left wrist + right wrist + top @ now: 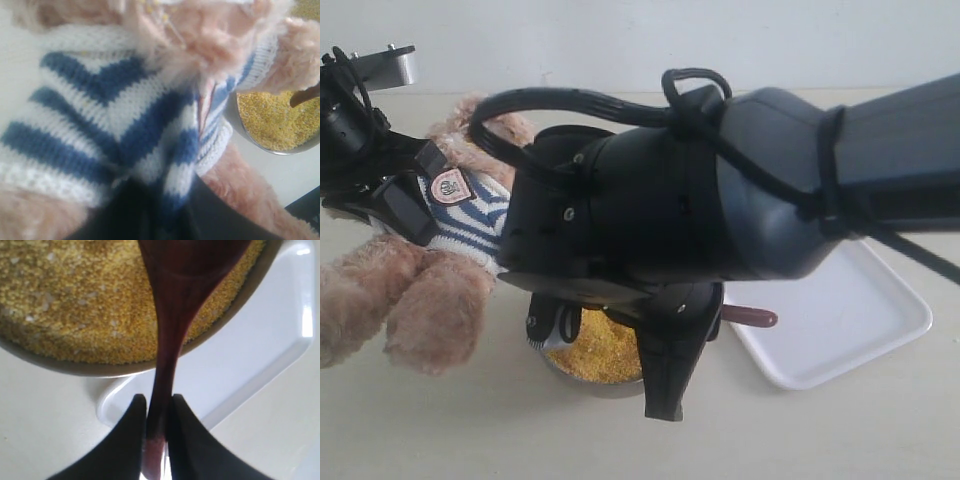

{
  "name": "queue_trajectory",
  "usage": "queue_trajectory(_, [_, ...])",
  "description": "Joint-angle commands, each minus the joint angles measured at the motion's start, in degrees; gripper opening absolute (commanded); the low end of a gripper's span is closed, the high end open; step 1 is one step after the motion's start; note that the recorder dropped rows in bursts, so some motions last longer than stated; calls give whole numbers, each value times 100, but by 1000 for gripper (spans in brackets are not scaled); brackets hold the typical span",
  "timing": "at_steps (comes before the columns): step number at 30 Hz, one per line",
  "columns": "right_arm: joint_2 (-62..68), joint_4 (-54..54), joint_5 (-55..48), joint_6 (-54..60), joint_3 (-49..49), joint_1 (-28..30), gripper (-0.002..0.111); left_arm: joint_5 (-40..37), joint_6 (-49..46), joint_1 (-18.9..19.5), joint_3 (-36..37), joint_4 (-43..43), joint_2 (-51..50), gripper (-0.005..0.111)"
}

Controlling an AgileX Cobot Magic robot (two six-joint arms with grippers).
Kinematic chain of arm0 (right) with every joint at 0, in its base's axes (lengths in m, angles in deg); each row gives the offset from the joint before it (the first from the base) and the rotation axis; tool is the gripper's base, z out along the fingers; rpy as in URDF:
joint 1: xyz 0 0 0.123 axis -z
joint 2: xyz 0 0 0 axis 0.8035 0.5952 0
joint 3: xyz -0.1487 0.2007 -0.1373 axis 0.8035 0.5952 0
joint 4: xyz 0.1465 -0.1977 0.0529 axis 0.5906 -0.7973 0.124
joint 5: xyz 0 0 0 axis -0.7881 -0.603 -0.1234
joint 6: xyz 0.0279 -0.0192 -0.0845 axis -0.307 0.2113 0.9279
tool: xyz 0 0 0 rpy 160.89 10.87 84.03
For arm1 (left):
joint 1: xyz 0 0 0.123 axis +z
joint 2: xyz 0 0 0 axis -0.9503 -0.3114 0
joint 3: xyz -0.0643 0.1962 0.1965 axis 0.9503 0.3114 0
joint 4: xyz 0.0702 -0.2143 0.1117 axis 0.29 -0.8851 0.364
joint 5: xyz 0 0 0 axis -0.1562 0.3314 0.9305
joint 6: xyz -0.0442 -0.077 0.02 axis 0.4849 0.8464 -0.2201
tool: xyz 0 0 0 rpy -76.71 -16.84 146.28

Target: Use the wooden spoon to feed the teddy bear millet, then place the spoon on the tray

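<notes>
The teddy bear (430, 270) in its navy-and-white striped shirt (110, 110) sits at the left. My left gripper (415, 190) is shut on the shirt fabric, with its dark fingers (125, 215) pressed into the knit. A round metal bowl (552, 362) of yellow millet (598, 352) stands in front of the bear. My right gripper (159, 405) is shut on the slim handle of the dark wooden spoon (167, 340). The spoon's round end (192, 260) is over the millet (80, 305). The handle's tip (752, 317) points toward the white tray (850, 320).
My right arm (720, 200) fills the middle of the exterior view and hides much of the bowl and part of the bear's head. The tray's rounded corner (107, 405) lies close beside the bowl's rim (75, 367). Pale tabletop (450, 430) surrounds everything.
</notes>
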Motion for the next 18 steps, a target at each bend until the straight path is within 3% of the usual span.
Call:
queue_trajectory(1, [-6, -480, -27, -29, -27, 6, 0, -8, -56, 14, -21, -107, 61, 4])
queue_trajectory(18, [476, -585, -27, 291, -37, 6, 0, -8, -56, 14, -21, -107, 61, 4])
